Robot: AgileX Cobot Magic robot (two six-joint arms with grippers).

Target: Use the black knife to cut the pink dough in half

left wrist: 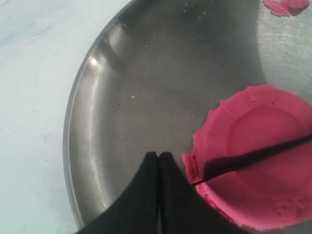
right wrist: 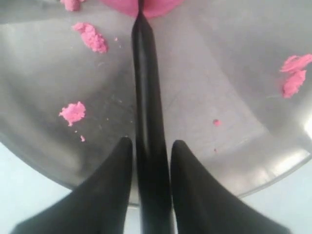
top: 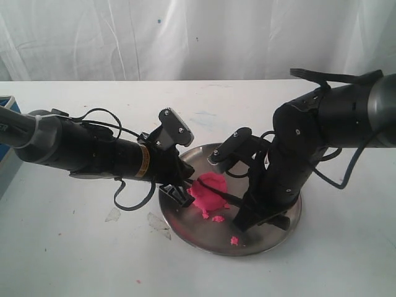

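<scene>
L gripper [left wrist: 158,156]: jaws pressed together, empty, just beside pink dough [left wrist: 253,122]. Dough in one main lump and small crumbs on steel plate [left wrist: 122,97]. Blade of black knife [right wrist: 146,87] lies across dough top. R gripper [right wrist: 151,144] clamps knife handle.

Soft, even light is filling the scene, brightest at the white curtain [top: 185,37] behind the steel plate [top: 198,235]. The right arm [top: 297,154] is throwing a faint shadow onto the plate. Glare is streaking the plate's rim in the left wrist view. On the plate, the black knife [right wrist: 146,97] and pink crumbs [right wrist: 73,112] are showing soft, unfocused.
</scene>
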